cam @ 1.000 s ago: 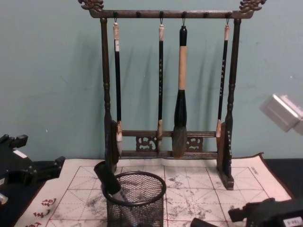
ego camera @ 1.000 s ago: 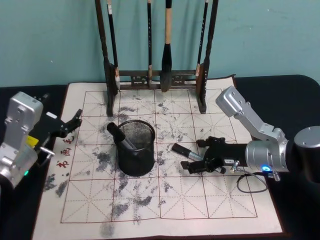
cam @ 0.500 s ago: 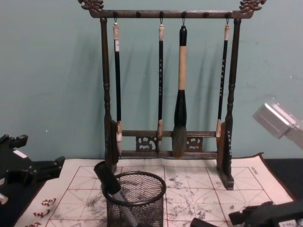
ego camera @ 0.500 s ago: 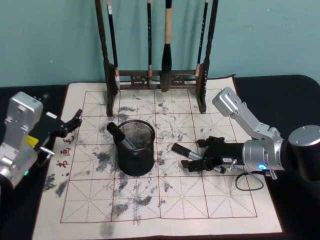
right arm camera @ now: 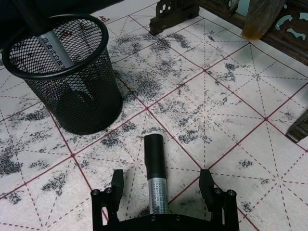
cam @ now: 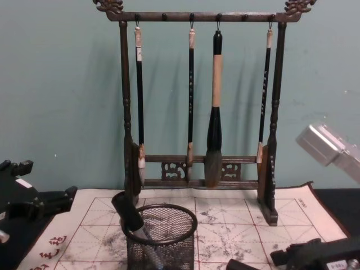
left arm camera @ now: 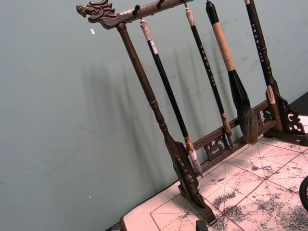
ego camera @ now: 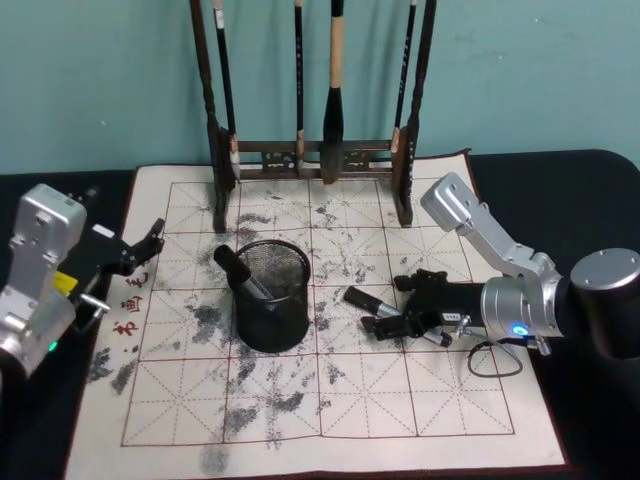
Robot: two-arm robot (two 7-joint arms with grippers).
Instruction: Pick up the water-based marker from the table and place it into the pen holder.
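A water-based marker (ego camera: pixel 370 301) with a black cap and silver barrel lies on the calligraphy mat, right of the pen holder (ego camera: pixel 271 322). The holder is a black mesh cup with another marker (ego camera: pixel 238 271) leaning in it. My right gripper (ego camera: pixel 392 316) is low over the mat and open. In the right wrist view its fingers (right arm camera: pixel 117 185) stand on either side of the marker (right arm camera: pixel 155 161) without touching it, and the pen holder (right arm camera: pixel 82 103) is a short way beyond. My left gripper (ego camera: pixel 148 246) rests open at the mat's left edge, away from both.
A tall dark wooden brush rack (ego camera: pixel 320 155) with several hanging brushes stands at the back of the ink-stained mat (ego camera: pixel 330 400), behind the holder. A thin cable loop (ego camera: pixel 495 365) lies by my right wrist. The rack (cam: pixel 202 169) rises well above the holder (cam: pixel 160 244).
My right arm has edged left toward the holder, bringing its open fingers further along the lying marker. The marker, the holder and the left arm have not moved.
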